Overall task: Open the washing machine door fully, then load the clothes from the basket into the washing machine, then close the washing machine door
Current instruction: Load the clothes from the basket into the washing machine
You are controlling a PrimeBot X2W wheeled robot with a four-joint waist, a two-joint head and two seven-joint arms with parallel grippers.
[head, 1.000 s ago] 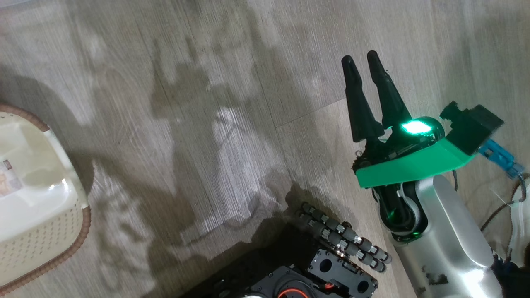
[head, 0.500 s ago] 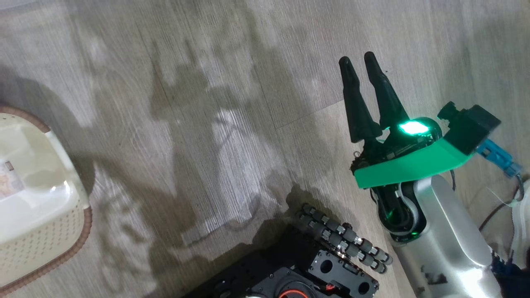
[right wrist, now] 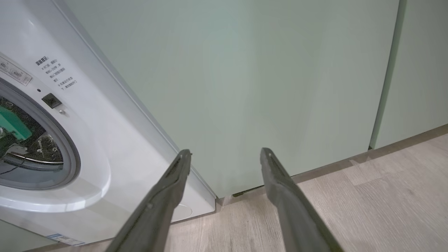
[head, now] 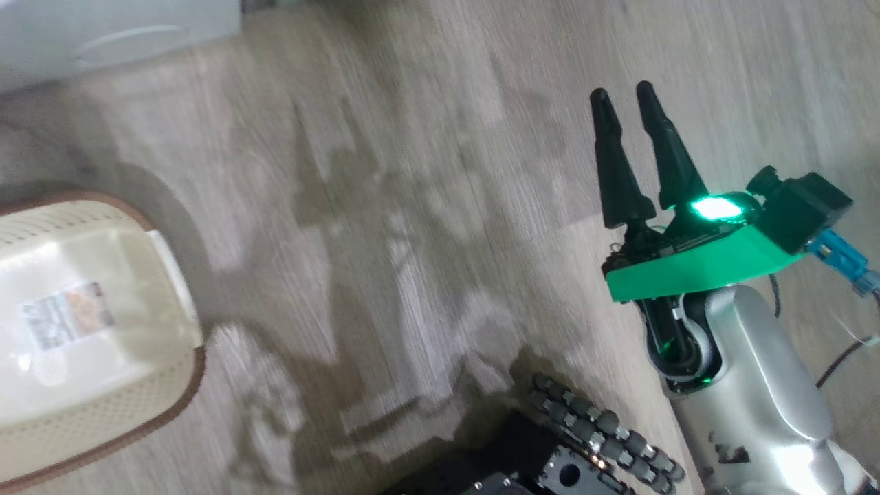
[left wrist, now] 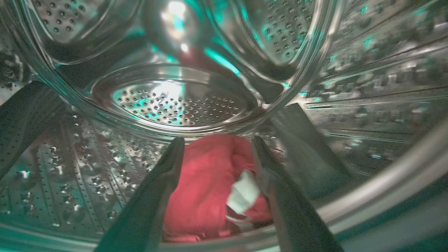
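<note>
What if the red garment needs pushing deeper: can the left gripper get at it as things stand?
Probably yes. The left gripper is open inside the drum, and the red garment lies directly ahead of it, nothing between.

Red clothes (left wrist: 206, 185), seemingly loose, in washing machine (left wrist: 182, 105)

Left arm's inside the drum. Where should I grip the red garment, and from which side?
Probably the bunched middle of the red garment, coming straight in from the opening: it lies heaped on the drum floor, in line with the open left gripper.
</note>
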